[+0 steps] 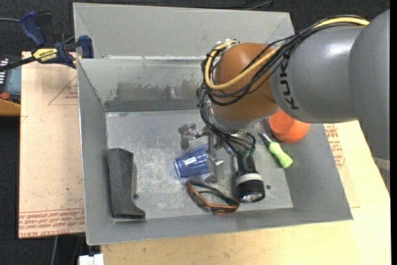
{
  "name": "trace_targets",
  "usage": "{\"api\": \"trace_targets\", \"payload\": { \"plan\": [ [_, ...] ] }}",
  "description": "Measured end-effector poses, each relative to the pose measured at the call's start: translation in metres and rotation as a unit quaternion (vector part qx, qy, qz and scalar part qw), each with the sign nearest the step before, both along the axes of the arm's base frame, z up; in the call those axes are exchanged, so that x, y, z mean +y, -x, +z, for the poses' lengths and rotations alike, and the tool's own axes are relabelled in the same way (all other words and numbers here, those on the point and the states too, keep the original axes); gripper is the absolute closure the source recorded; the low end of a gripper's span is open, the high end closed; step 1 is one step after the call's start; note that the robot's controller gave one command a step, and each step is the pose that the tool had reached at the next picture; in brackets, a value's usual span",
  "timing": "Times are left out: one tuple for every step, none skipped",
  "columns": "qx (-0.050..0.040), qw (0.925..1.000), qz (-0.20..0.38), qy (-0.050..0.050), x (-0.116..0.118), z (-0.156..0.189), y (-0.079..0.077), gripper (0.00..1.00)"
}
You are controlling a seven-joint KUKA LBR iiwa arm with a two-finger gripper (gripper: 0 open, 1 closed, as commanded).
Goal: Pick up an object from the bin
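Camera view puts the gripper (203,149) low over a blue cup (191,165) lying mid-bin; whether the claw is released or clenched I cannot tell; nudged off-centre, the cup could roll against what looks like brown glasses (212,200)

gripper (203,149) sat over blue cup (191,165) near bin (155,80) centre | black cylinder (249,186) at its 4 o'clock | green screwdriver (276,151) at 3 | dark grey block (123,183) at 8
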State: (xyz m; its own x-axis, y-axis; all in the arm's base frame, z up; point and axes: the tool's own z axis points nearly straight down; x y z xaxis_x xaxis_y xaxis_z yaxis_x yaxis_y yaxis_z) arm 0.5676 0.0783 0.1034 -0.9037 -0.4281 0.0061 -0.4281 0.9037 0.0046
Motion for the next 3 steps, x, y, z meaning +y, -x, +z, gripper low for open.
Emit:
{"api": "trace_targets", "payload": {
  "plan": [
    [-0.0094,0.9921,0.125,-0.003,0.010,-0.034,0.003,0.00],
    [-0.0033,0.9999,-0.016,-0.002,-0.007,-0.033,0.003,1.00],
    [-0.0033,0.9999,-0.016,-0.002,-0.007,-0.033,0.003,1.00]
  ]
}}
